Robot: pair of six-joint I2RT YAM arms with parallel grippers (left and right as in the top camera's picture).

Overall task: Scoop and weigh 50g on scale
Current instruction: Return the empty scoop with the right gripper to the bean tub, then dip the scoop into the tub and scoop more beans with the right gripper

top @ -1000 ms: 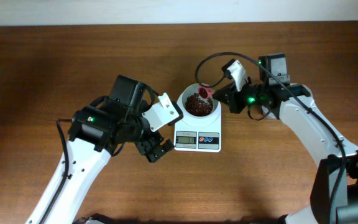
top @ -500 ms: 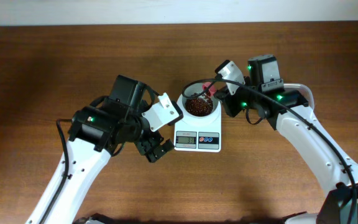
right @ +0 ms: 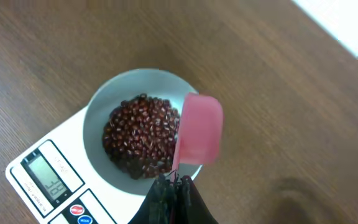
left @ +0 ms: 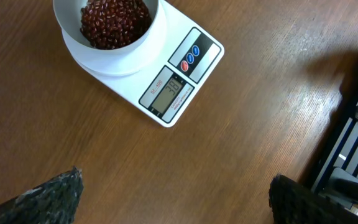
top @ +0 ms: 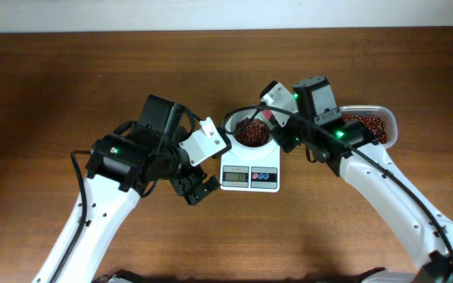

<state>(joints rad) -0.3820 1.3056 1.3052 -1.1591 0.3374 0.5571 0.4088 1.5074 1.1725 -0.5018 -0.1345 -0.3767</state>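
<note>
1. Jaws check: right jaws clenched on the pink scoop (right: 199,129); left jaws spread, empty.
2. Mid-frame sits the scale (top: 249,178), its bowl (right: 98,112) holding beans (right: 138,134).
3. Risk: scoop clips the rim, so the reading jumps or beans spill onto the desk (top: 53,79).

White arms (top: 93,212) with black joints (green lights lit), black cables.

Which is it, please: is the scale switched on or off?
On: the scale shows dark digits on its grey display in both wrist views.
</note>
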